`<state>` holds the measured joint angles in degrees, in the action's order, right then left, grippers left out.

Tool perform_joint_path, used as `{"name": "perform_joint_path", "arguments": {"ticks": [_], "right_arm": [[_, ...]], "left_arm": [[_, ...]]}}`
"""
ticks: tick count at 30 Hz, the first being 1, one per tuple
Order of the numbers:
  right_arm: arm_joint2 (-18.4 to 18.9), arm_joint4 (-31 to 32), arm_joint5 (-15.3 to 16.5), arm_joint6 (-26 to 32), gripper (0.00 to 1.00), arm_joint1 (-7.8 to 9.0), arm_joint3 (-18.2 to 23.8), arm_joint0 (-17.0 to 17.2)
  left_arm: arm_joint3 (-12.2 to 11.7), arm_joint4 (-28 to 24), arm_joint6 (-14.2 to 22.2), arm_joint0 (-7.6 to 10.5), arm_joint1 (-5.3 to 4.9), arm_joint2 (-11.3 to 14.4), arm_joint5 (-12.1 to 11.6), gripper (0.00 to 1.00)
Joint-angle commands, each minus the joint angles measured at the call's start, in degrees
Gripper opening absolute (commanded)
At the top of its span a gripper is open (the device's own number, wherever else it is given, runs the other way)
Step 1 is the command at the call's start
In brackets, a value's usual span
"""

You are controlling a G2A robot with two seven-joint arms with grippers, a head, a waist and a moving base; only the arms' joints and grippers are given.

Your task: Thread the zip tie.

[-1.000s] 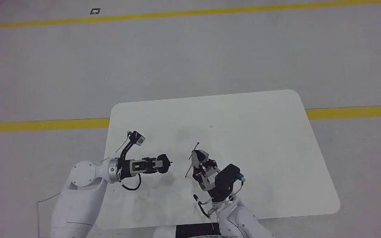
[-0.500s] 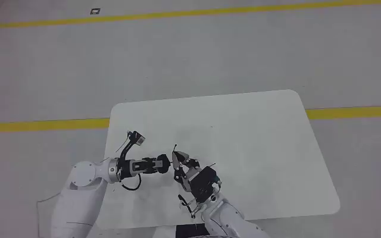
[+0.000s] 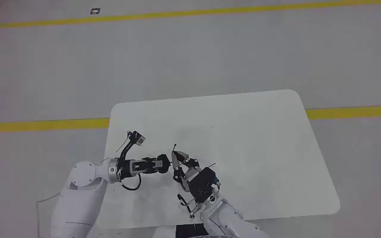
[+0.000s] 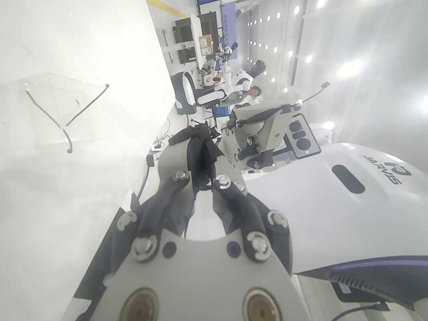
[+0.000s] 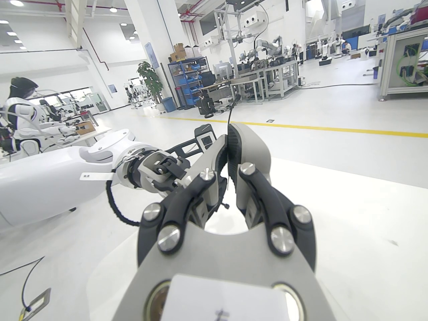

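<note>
A thin black zip tie [image 5: 230,111] is pinched between the pads of my right gripper [image 5: 229,138], which is shut on it. One end rises above the fingers and the other hangs below them. From above, the zip tie [image 3: 174,149] sticks up from the right gripper [image 3: 178,162], which sits close to the tips of my left gripper [image 3: 167,161] over the table's near left part. The left gripper [image 4: 197,131] is shut, and a short black stub shows at its tips; I cannot tell what it is. The right gripper [image 4: 232,123] faces it a little way off.
The white table [image 3: 250,131] is bare around both arms, with its near edge just behind them. Thin dark lines like shadows [image 4: 67,111] lie on the tabletop. A yellow floor line [image 3: 47,125] runs past the table.
The right gripper has carried the zip tie leftward, from a gap away to right beside the left gripper's tips. It has held still for the last half second. The left arm has not moved.
</note>
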<state>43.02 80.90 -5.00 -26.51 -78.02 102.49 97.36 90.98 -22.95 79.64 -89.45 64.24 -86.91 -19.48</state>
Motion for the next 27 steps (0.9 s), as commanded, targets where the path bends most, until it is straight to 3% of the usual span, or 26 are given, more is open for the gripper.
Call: {"name": "perform_joint_path", "arguments": {"ticks": [1, 21, 27], "right_arm": [[0.0, 0.0, 0.0, 0.0, 0.0, 0.0, 0.0, 0.0], [0.0, 0.0, 0.0, 0.0, 0.0, 0.0, 0.0, 0.0], [0.0, 0.0, 0.0, 0.0, 0.0, 0.0, 0.0, 0.0]], "left_arm": [[0.0, 0.0, 0.0, 0.0, 0.0, 0.0, 0.0, 0.0], [0.0, 0.0, 0.0, 0.0, 0.0, 0.0, 0.0, 0.0], [0.49, -0.1, -3.38, -0.19, -0.28, 0.67, 0.32, 0.0]]}}
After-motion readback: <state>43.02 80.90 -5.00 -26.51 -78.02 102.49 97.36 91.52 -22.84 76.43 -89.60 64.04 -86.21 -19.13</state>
